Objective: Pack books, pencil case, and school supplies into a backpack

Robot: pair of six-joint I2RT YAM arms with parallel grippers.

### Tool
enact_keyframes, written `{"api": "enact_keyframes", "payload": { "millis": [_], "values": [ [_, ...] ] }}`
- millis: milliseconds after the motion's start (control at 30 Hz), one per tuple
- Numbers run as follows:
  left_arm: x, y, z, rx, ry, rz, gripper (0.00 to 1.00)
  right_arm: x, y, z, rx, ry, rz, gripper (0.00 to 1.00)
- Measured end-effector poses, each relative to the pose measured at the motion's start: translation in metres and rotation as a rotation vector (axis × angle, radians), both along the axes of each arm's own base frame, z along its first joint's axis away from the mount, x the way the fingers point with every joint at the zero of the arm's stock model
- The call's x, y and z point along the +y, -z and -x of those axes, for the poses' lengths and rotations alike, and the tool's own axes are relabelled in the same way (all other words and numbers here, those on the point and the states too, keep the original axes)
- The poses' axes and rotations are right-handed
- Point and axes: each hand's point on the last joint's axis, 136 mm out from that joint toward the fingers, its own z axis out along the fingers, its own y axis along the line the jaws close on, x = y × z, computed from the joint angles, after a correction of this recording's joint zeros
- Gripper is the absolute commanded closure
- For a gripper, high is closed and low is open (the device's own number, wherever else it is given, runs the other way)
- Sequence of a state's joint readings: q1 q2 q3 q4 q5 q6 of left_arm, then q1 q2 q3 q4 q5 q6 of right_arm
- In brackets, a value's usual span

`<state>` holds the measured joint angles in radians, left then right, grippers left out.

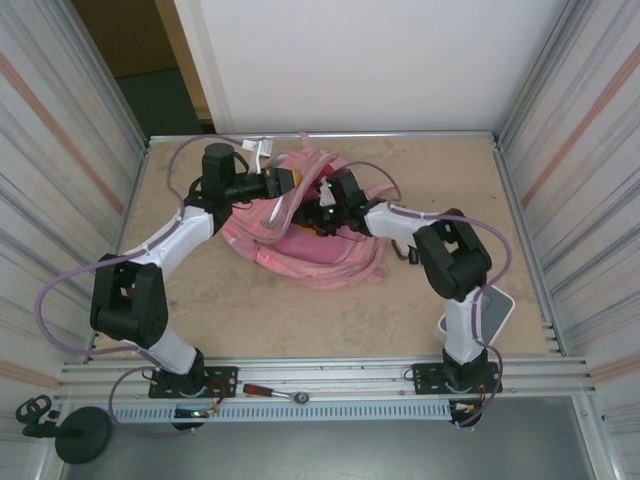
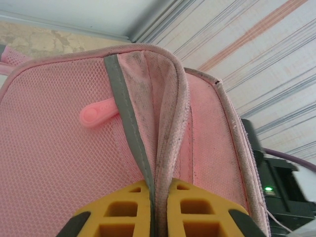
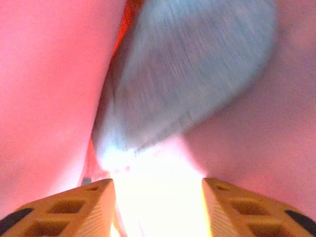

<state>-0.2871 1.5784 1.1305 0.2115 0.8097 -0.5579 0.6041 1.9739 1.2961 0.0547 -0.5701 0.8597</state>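
The backpack (image 1: 300, 245) lies mid-table (image 1: 250, 310). The left gripper (image 2: 159, 190) has its fingers pressed together on the grey trim (image 2: 126, 113) of the backpack's opening. The right gripper (image 3: 158, 197) is inside the backpack, fingers spread, with a blurred grey shape (image 3: 187, 74) ahead. Recommendation: hold the rim high and taut, and release deep inside.

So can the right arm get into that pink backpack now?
Probably yes: the left claw pinches the rim of the backpack, and the right claw, open, sits with pink fabric on both sides.
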Motion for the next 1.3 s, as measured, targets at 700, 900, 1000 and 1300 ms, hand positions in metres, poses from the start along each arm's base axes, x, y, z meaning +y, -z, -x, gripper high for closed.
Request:
{"api": "enact_keyframes", "payload": {
  "millis": [700, 900, 1000, 1300],
  "values": [
    [-0.030, 0.054, 0.047, -0.109, 0.016, -0.287, 0.42, -0.190, -0.050, 0.035, -0.275, 0.286, 0.375, 0.26],
    [0.029, 0.026, 0.057, -0.225, -0.174, -0.332, 0.35, -0.148, -0.035, 0.057, -0.317, 0.145, 0.438, 0.24],
    [0.082, 0.040, 0.048, -0.168, -0.340, -0.326, 0.35, -0.137, -0.019, 0.061, -0.302, 0.107, 0.461, 0.24],
    [0.136, 0.134, 0.039, 0.180, -0.491, -0.300, 0.36, -0.134, 0.020, 0.053, -0.229, 0.082, 0.525, 0.24]
  ]
}}
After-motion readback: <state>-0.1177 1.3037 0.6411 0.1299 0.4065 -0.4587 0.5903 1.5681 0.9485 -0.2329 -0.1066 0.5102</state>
